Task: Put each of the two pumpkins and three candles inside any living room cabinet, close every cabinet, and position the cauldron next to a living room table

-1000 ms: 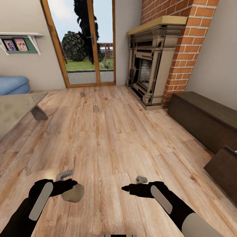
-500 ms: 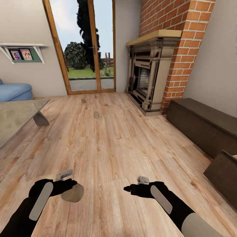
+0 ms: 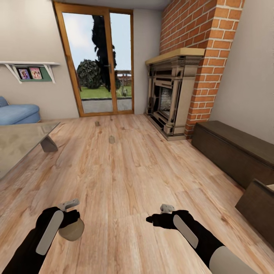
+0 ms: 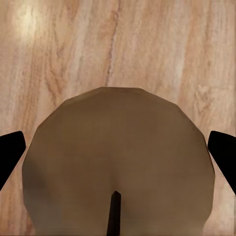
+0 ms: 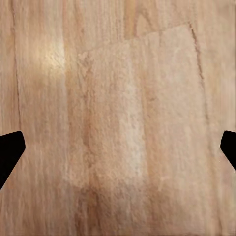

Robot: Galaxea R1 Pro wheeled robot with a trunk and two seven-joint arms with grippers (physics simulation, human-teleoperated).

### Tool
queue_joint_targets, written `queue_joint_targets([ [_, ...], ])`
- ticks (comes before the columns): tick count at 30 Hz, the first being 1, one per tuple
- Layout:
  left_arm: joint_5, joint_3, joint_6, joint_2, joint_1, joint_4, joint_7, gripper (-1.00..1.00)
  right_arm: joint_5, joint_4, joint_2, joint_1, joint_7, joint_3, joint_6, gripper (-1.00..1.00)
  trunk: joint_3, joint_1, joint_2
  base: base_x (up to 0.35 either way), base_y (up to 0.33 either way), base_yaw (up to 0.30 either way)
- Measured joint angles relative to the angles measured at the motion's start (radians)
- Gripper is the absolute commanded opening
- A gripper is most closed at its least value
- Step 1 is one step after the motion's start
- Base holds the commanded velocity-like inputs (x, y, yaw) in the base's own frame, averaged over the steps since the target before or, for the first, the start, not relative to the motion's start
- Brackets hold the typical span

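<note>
**Candle in my L claw, living rm floor**

My L gripper (image 3: 70, 224) pinches a tan candle (image 3: 71, 229), low over the wood floor (image 3: 133, 171); wrist cam shows its wick (image 4: 114, 212) w/ a fingertip (image 4: 10, 147) at each side. My R gripper (image 3: 150, 219) hangs spread wide, nothing btwn the tips. Two more candles (image 3: 111, 139) (image 3: 97, 123) sit on the floor twd the glass door (image 3: 99, 62). Table (image 3: 19, 142) at my left, dark cabinet (image 3: 232, 150) along the right wall, a drawer (image 3: 258, 203) pulled out.
</note>
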Motion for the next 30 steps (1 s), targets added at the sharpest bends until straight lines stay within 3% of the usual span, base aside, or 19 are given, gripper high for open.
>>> queue_joint_targets([
  [3,0.001,0.0,-0.001,-0.006,0.0,0.0,0.009,-1.0,0.008,-0.003,0.005,0.0,-0.138,0.001,-0.004,1.0,0.01,-0.001,0.001,0.0,0.0,0.039],
  [8,0.001,-0.001,0.0,-0.008,0.0,0.0,0.011,-1.0,0.011,-0.005,0.025,0.0,-0.23,0.001,-0.006,1.0,0.026,-0.004,0.002,0.0,0.0,0.039],
  [18,0.006,-0.004,0.003,-0.024,0.0,-0.011,0.004,-1.0,0.012,-0.006,0.044,0.0,-0.248,0.008,-0.007,1.0,0.027,-0.004,0.002,0.026,0.0,0.004],
  [30,0.005,-0.007,0.005,-0.025,0.0,-0.02,0.002,-1.0,0.012,-0.006,0.045,0.0,-0.24,0.007,-0.007,1.0,0.027,-0.005,0.002,0.305,0.012,0.0],
])
